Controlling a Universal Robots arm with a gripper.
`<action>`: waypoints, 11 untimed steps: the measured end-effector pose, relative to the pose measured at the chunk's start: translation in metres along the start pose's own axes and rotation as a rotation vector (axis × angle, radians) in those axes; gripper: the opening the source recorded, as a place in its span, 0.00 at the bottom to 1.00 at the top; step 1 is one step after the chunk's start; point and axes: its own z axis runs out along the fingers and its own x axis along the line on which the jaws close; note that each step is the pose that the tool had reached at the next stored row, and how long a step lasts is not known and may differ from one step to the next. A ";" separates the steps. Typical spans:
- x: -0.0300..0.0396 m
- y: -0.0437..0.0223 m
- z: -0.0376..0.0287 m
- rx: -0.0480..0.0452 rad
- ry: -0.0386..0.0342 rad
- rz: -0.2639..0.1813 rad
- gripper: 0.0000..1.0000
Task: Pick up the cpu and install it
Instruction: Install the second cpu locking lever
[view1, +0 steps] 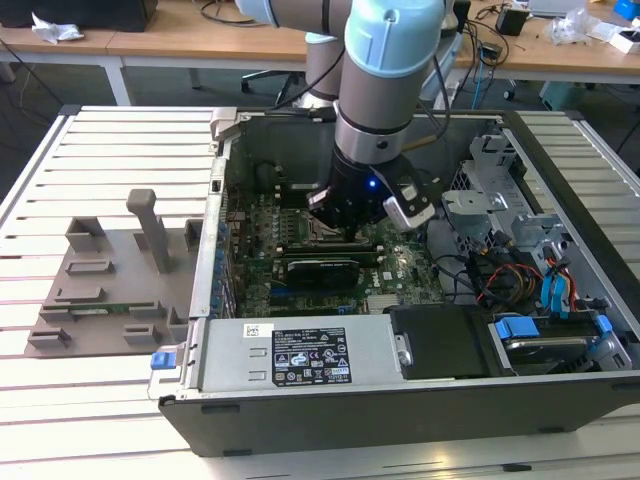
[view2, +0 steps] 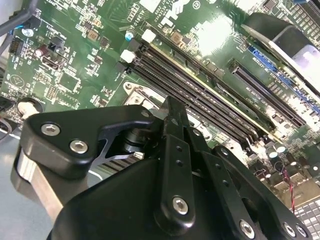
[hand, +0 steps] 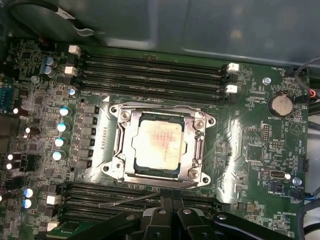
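First wrist view, one cpu (hand: 158, 145) seated in one socket frame (hand: 159, 111), pincer (hand: 167, 206) above, grip state unclear.

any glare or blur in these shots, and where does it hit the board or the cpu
In the first wrist view the cpu sits in the socket with a soft pale sheen on its metal top, and the case wall behind the board carries a faint bright patch. In the second wrist view a strong white glare washes out part of the motherboard. In the exterior view the arm looks soft-edged.
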 end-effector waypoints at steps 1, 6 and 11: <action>0.0020 0.0001 0.0012 -0.0002 0.0000 0.000 0.11; 0.0109 0.0002 0.0082 -0.0027 -0.0002 0.000 0.11; 0.0176 0.0009 0.0094 -0.0085 -0.0008 0.000 0.11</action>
